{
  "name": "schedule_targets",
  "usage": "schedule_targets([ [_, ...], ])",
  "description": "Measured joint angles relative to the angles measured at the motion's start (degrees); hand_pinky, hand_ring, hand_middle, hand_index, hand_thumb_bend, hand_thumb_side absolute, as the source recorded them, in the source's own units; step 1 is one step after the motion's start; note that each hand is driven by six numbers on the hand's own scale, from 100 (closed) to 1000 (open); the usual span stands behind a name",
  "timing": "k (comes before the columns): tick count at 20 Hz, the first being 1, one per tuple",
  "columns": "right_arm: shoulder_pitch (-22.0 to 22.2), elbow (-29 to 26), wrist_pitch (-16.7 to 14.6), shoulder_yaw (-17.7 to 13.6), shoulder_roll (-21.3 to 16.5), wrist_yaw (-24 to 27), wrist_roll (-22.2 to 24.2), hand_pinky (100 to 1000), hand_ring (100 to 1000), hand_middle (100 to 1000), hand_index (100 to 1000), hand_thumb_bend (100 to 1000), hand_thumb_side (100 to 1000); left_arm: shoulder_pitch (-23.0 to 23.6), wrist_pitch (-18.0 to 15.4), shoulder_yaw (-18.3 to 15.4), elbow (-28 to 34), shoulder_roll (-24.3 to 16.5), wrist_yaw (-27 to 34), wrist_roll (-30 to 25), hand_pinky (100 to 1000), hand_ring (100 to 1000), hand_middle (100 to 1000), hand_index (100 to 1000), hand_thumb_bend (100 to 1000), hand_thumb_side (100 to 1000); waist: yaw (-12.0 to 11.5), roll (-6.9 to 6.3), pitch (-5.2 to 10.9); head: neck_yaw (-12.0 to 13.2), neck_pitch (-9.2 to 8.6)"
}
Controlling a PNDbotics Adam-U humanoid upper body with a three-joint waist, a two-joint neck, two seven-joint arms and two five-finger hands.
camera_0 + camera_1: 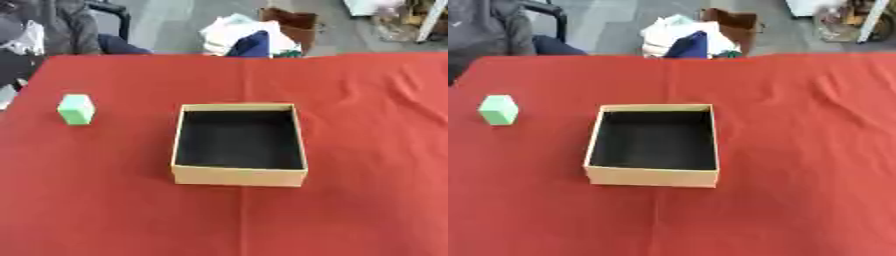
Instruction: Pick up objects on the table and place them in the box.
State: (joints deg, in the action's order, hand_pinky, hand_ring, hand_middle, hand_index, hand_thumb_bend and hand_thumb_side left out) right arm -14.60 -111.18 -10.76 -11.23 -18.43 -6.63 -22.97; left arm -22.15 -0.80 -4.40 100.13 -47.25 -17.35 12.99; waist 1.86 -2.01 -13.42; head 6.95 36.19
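Green block (76,109) — the only loose object I could see — sat on the red surface (367,150) well to the left of the box (239,176), nearer the far edge, standing clear of everything. The box lay open and looked empty, its dark floor bare. Only part of the left hand was in sight, so I couldn't say whether the hands' fingers were spread or curled. To my eye the left hand was the natural one for it — come down from above, close on two opposite flat faces, lift clear of the cardboard wall, then let go low inside so the block didn't bounce.
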Motion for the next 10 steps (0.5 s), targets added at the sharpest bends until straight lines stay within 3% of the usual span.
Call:
schedule_targets([
  [5,0.00,0.05,0.10,0.27,-0.05,0.14,0.22,649,761,806,909,100,528,-1.43,2.34,4.16,-7.53,-6.05,-4.09,-4.68,757,712,640,794,228,295,0.57,-0.03,0.03,0.12,0.00],
  [10,0.03,0.28,0.05,0.35,-0.09,0.23,0.46,649,761,804,908,100,528,-5.24,2.89,7.36,-15.67,-8.20,-9.00,-9.72,794,735,674,833,312,305,0.69,-0.15,0.20,0.38,0.02],
])
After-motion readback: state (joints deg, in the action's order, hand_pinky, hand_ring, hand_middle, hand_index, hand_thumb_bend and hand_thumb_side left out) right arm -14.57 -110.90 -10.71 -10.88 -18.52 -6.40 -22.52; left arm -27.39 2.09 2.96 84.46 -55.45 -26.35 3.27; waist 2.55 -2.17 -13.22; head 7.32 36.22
